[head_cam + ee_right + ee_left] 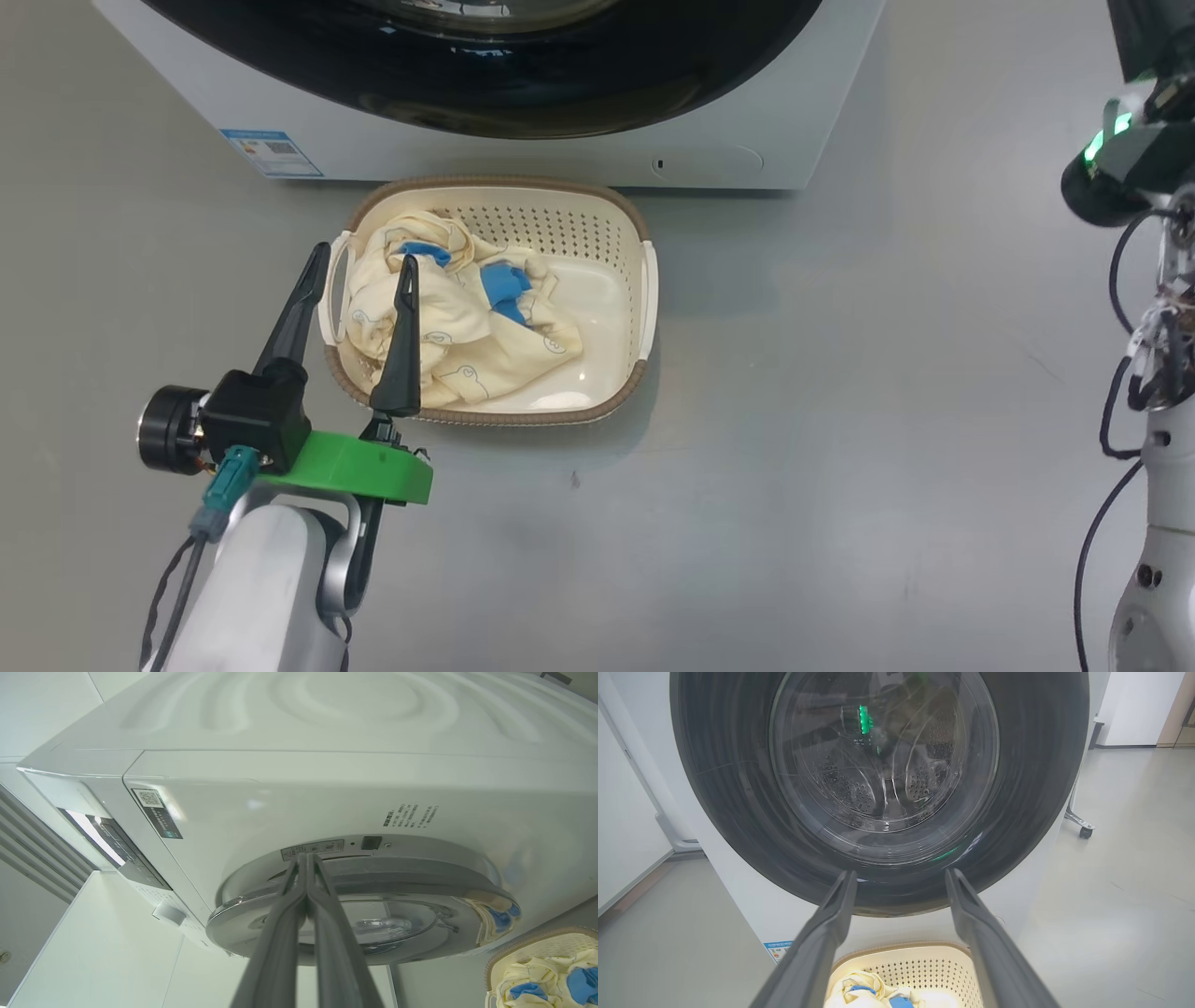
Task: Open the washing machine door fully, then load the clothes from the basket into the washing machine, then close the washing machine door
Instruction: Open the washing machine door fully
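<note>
**Head view.** The washing machine (pixel 560 159) stands at the top of the view, and the washing machine door (pixel 523 89) is slightly ajar. The basket (pixel 642 280) sits on the floor just in front of it. The clothes (pixel 448 322) lie heaped in the basket's left half. They are judged soft, light and limp, so pinch a raised fold near the top of the heap. The left gripper (pixel 365 254) is spread wide and holds nothing. One finger is over the clothes and the other is beside the basket's left handle.

**Left wrist view.** The two fingers stand well apart with nothing between them, pointing at the lower rim of the door. The steel drum shows through the glass.

**Right wrist view.** The right gripper (pixel 306 857) has its fingers pressed together and grips nothing. Its tips lie at the gap between the door's rim and the machine's front. Contact cannot be confirmed. The door is judged rigid, hinged and fairly heavy, and its glossy rim is likely slippery. Hook behind the rim edge opposite the hinge rather than pinch the face.
</note>
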Tool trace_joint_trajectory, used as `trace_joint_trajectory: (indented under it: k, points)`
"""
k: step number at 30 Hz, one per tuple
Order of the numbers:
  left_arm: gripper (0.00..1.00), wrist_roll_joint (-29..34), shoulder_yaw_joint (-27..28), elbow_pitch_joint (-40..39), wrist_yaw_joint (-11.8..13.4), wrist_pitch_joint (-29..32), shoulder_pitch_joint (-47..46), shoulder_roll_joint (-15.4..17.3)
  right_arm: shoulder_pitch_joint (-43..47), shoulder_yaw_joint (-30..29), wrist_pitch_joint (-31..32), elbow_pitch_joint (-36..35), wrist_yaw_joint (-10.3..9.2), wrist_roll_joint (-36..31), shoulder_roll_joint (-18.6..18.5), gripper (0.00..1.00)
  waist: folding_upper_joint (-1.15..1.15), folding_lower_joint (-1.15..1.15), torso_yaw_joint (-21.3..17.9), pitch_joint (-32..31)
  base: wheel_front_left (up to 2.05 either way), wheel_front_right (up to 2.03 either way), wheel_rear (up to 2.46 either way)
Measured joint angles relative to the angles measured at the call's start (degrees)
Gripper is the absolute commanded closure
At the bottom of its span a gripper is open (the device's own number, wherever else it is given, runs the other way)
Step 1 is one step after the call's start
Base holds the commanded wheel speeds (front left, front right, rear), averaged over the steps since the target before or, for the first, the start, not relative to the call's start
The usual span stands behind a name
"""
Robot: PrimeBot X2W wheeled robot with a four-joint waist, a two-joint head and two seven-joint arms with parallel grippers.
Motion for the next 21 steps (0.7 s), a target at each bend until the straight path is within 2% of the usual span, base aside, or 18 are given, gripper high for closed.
trace_joint_trajectory:
  k: [3, 8, 14, 21]
  points:
    - [0.00, 0.00, -0.12, -0.63, 0.01, 0.00, -0.96, -0.12, -3.48, 0.57, 1.32, -0.18, -1.33, -0.01, -1.24, 1.00, 0.00, 0.00, 0.86, 1.65, 0.00, 0.00, 0.00]
    - [0.00, -0.01, -0.77, -0.85, 0.18, 0.00, -2.26, -0.30, -8.27, 1.63, 2.67, 0.53, -2.33, -0.67, -3.57, 1.00, 0.00, 0.00, 2.36, 4.28, 0.00, 0.00, 0.00]
    - [0.00, -0.43, -2.11, -0.87, 0.18, -0.01, -3.46, -0.70, -11.93, 3.88, 3.79, 3.20, -2.85, -3.75, -6.15, 1.00, 0.00, 0.00, 4.65, 6.74, 0.00, 0.00, 0.00]
    - [0.00, -3.55, -4.57, -1.49, 0.74, -0.01, -4.19, -0.90, -16.13, 6.28, 4.83, 6.04, -3.27, -6.16, -6.93, 1.00, 0.00, 0.00, 7.46, 8.88, 0.00, 0.00, 0.00]
